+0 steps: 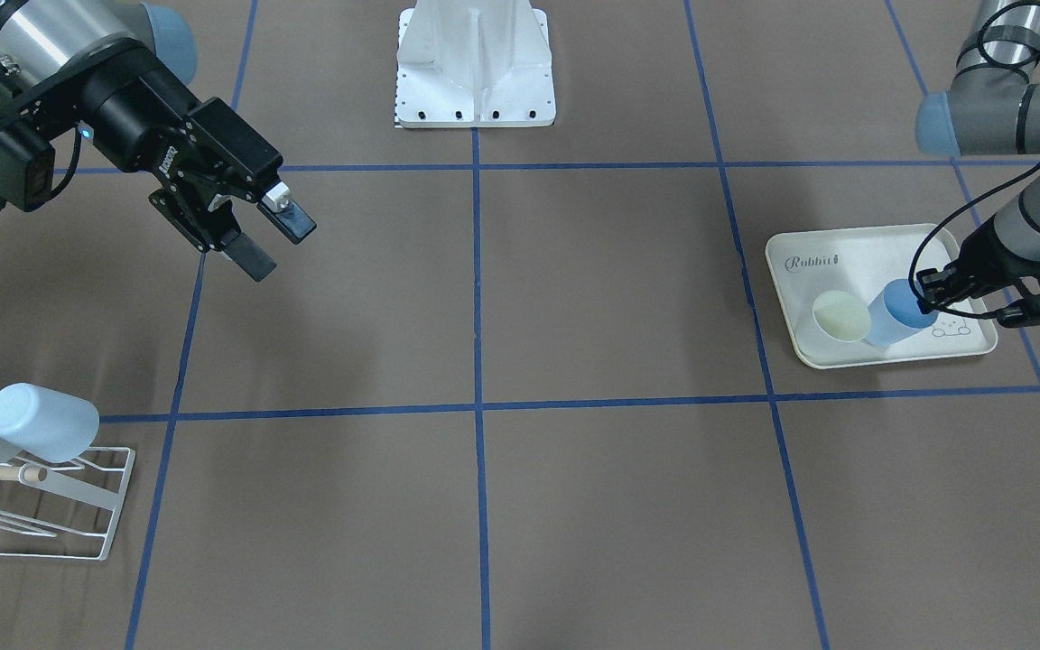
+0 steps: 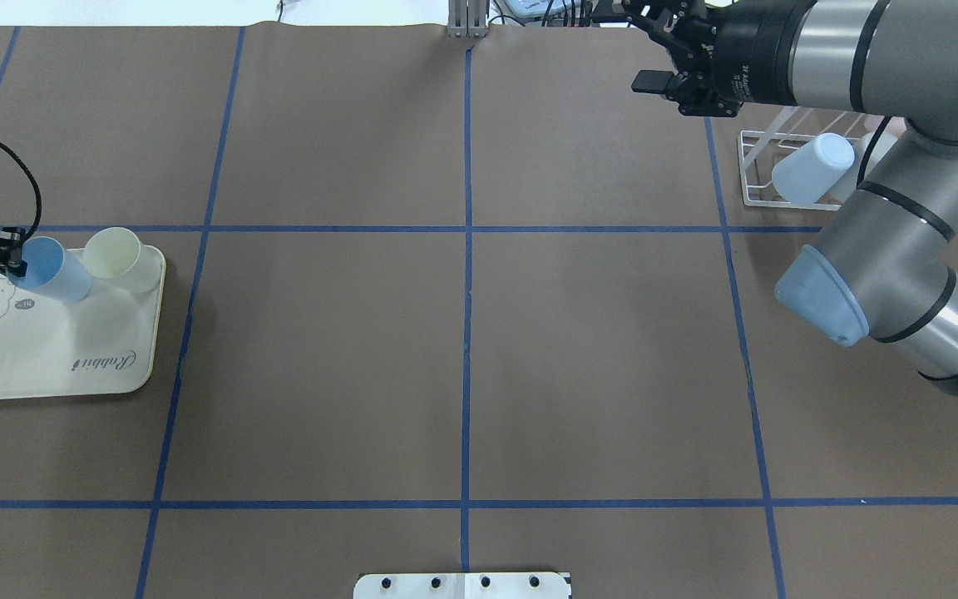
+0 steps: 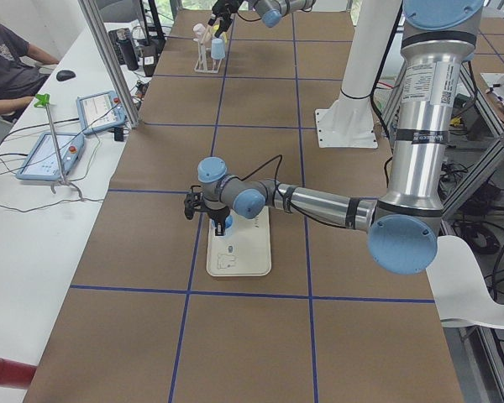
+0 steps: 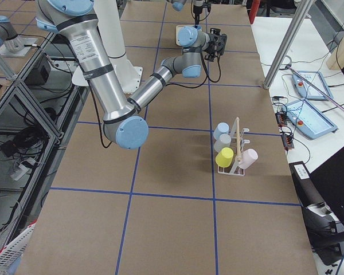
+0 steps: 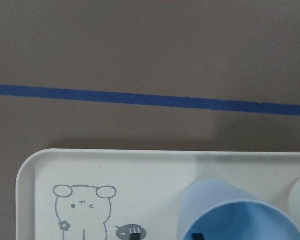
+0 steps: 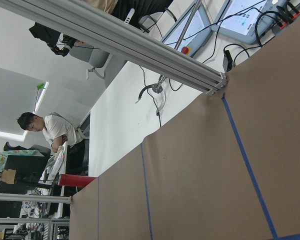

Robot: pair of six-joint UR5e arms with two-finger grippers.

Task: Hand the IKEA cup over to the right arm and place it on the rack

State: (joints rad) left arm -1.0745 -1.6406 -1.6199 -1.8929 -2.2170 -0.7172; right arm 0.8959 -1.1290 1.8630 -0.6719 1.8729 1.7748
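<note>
Two grippers well apart: the left gripper (image 1: 928, 296) at the blue cup (image 1: 890, 323), the right gripper (image 1: 272, 239) empty.
Fingertips of the left gripper meet the cup's rim, and the left wrist view shows a dark tip inside the cup's mouth; whether the jaws pinch the wall cannot be told. The cup is in the cream tray (image 1: 845, 257), just beside a cream cup (image 1: 840, 318) and near the rabbit print. On the right gripper the jaws stand apart with nothing between them, held above the brown table (image 1: 574, 298). Toward the robot's right end of the table, well apart from the tray, sits the rack (image 1: 78, 495), with a pale blue cup (image 1: 41, 420) lying mouth-down on its prongs among others.
</note>
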